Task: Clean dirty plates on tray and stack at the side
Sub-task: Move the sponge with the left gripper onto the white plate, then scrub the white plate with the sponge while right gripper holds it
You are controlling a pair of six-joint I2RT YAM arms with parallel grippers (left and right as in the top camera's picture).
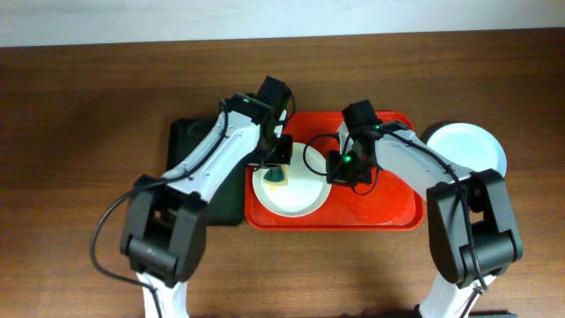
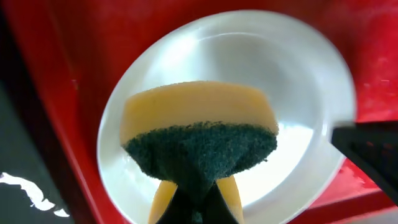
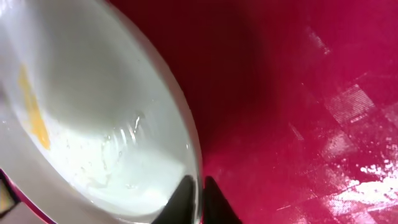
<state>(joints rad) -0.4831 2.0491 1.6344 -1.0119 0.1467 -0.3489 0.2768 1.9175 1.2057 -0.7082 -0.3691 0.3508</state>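
Observation:
A white plate (image 1: 296,190) lies on the left part of the red tray (image 1: 388,199). My left gripper (image 1: 278,172) is shut on a yellow sponge with a dark green scouring side (image 2: 199,134) and holds it over the plate (image 2: 298,81), near its left side. My right gripper (image 1: 340,168) is shut on the plate's right rim; in the right wrist view its fingers (image 3: 198,193) pinch the rim from both sides. The plate (image 3: 93,112) looks wet and bears a yellow smear (image 3: 34,112). Pale blue-green plates (image 1: 465,146) sit off the tray at the right.
A smaller dark tray (image 1: 190,141) lies against the red tray's left edge, under my left arm. The red tray floor (image 3: 298,93) right of the plate is wet. Brown table surrounds both trays.

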